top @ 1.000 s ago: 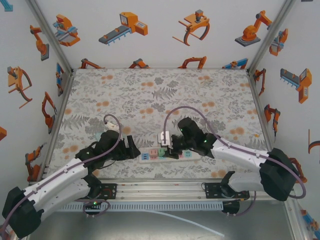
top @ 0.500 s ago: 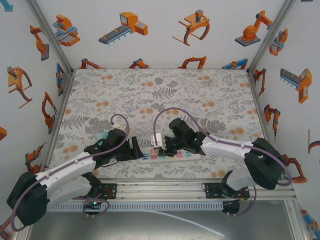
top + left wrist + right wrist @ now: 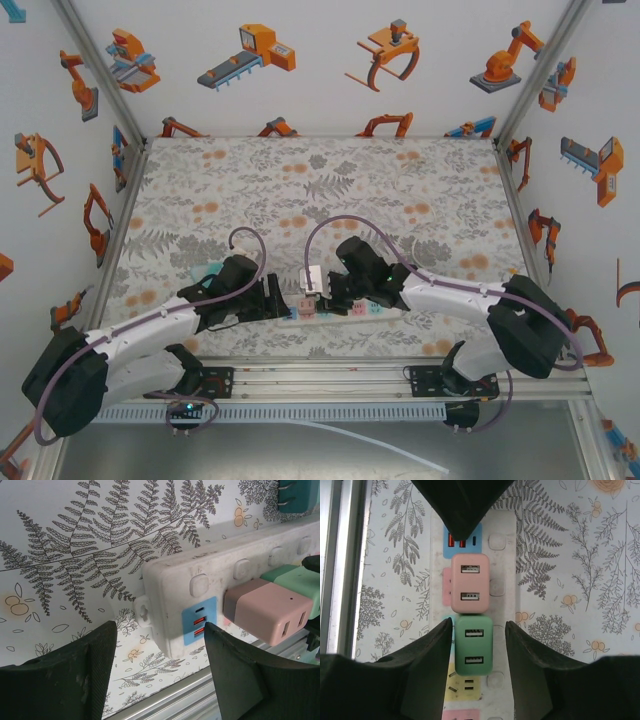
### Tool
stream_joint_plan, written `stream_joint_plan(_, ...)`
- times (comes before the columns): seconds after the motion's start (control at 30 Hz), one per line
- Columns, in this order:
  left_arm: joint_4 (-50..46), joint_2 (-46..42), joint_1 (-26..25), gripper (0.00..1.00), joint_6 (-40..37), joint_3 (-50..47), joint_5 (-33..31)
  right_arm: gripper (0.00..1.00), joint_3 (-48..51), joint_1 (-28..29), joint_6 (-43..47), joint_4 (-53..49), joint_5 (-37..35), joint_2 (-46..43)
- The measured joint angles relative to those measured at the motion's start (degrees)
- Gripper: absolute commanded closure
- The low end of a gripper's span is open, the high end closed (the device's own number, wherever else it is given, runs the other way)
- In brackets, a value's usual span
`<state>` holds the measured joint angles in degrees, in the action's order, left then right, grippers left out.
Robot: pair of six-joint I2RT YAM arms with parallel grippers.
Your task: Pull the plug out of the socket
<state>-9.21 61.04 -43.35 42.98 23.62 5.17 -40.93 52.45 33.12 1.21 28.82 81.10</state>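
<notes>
Green plug (image 3: 473,650) stands between the right hand's (image 3: 479,624) spread fingers (image 3: 420,670).

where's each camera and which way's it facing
top external: above and behind, looking down on the floral table; left arm and right arm meet at the white power strip.
left wrist: low, facing the strip's end and the pink block plug; black jaws apart below.
right wrist: straight down on pink plug and green block plug, jaws flanking the green.
both wrists share the pink plug.
</notes>
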Motion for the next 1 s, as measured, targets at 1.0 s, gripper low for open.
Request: stream_joint_plan(1.0,-0.5,5.9,-0.5,0.41,1.7,3.2,-0.2,0.87,0.0,0.2,-2.9,-1.9,-0.4,-5.9)
